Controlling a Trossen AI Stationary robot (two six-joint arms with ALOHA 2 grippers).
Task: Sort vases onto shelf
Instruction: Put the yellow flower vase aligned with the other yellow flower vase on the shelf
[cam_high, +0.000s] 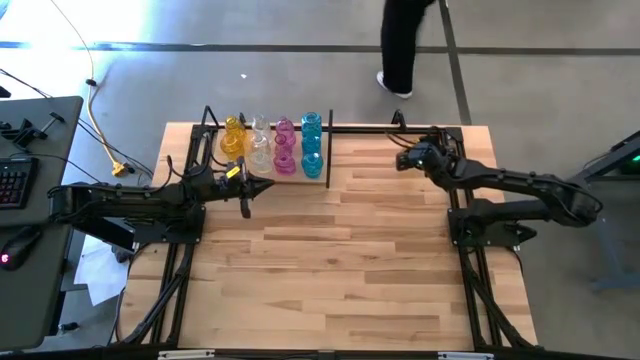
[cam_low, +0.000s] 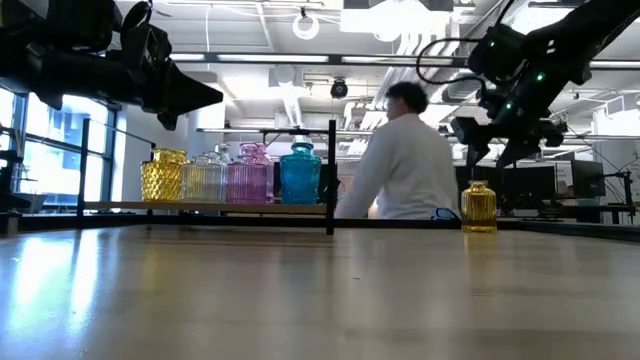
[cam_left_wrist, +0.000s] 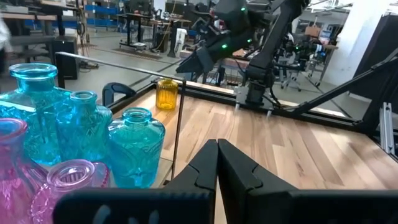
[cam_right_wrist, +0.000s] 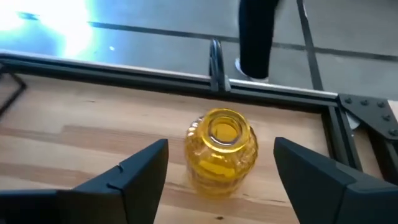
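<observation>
The shelf (cam_high: 330, 160) stands at the table's far edge, left of the middle. On it several vases stand upright in rows: yellow (cam_high: 233, 135), clear (cam_high: 260, 145), pink (cam_high: 285, 145) and teal (cam_high: 311, 140). One yellow vase (cam_right_wrist: 221, 149) stands alone on the wood near the far right corner (cam_low: 478, 207). My right gripper (cam_right_wrist: 221, 146) hangs open above it, tilted down, a finger out to either side and clear of the glass. My left gripper (cam_high: 255, 188) is shut and level, just in front of the shelf, near the teal vases (cam_left_wrist: 134, 146).
A person in a white top (cam_low: 405, 160) stands beyond the far edge; legs show on the floor (cam_high: 400, 50). A black frame rail (cam_right_wrist: 267, 99) runs along the far edge behind the lone vase. The near half of the table (cam_high: 330, 270) is bare wood.
</observation>
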